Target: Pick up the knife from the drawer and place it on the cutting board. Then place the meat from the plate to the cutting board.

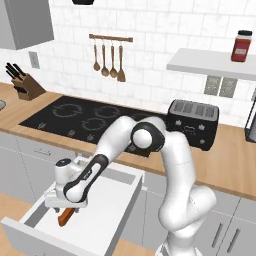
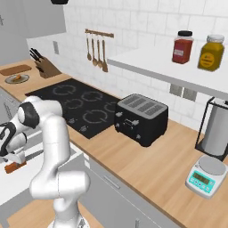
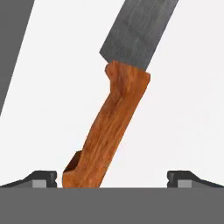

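The drawer is pulled out at the lower left, white inside. On its floor lies the knife: orange-red handle, grey blade pointing away. My gripper hangs low over the handle, open. The handle's butt end sits between the fingertips, close to the left one, and no pad grips it. Far along the counter lie the dark cutting board and the plate with the small meat on it.
A black cooktop sits behind the drawer, with a wooden knife block to its left. A black toaster stands on the counter to the right, jars on the shelf, a scale at the far right.
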Motion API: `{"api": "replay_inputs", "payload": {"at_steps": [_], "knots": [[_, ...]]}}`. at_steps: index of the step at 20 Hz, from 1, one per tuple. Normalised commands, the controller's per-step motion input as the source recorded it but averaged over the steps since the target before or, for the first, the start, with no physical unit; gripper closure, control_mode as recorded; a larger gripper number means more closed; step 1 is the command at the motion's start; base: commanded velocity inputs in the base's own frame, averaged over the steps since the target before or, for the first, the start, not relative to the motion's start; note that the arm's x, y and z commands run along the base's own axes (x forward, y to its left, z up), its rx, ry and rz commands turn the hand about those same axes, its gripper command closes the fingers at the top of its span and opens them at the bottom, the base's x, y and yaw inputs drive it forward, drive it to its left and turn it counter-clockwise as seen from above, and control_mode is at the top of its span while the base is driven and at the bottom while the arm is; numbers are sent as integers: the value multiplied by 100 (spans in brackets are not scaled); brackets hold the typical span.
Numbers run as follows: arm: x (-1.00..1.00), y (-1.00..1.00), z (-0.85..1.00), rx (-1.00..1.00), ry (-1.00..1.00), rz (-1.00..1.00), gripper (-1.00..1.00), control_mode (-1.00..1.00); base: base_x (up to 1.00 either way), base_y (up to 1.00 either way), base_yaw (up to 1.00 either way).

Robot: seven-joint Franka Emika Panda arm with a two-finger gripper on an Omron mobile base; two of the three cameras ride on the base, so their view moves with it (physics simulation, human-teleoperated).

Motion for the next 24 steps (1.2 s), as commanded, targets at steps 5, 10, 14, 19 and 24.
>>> {"api": "replay_inputs", "payload": {"at_steps": [5, 10, 14, 19, 24], "knots": [[26, 0, -34, -5, 1, 0, -100, -100, 0, 0, 0], [14, -8, -52, -3, 0, 4, -100, -100, 0, 0, 0], [0, -10, -57, -2, 0, 6, 100, -100, 0, 0, 0], [-4, -3, -26, 0, -2, 8, 100, -100, 0, 0, 0], [-51, -56, 40, 6, -22, 3, 100, -100, 0, 0, 0]]}}
